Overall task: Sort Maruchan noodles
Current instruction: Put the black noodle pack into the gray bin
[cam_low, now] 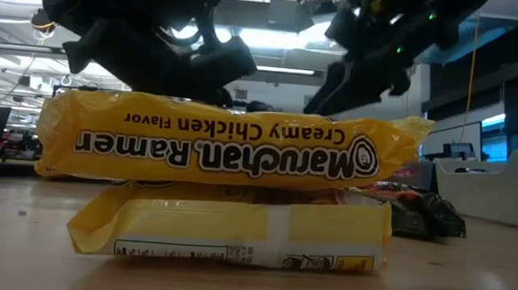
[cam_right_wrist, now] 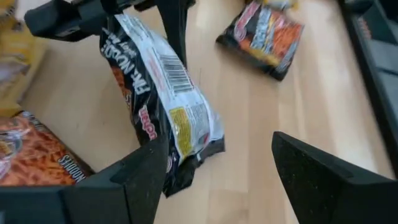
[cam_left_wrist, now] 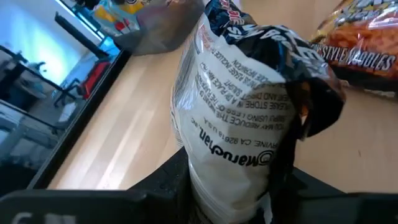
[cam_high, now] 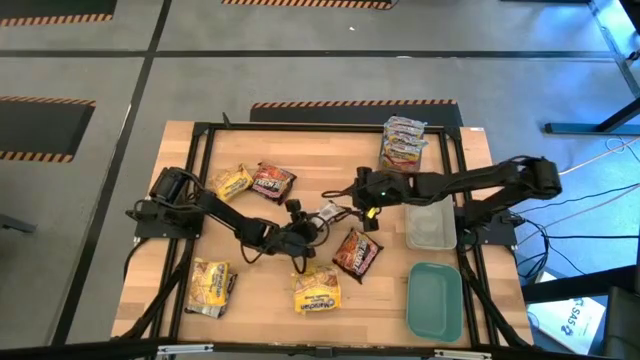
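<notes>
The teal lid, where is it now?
In the high view, the teal lid lies at the table's front right corner, just in front of the clear tray.

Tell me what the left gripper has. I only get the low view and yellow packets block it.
Observer: The left gripper is pinching a white-and-black packet by one end.
Operator: Right arm?
Observer: The right gripper is open, close to that same packet, not gripping it.
Operator: Anything in the tray?
Observer: The clear tray looks empty. A stack of packets sits on the wood beside it.
</notes>
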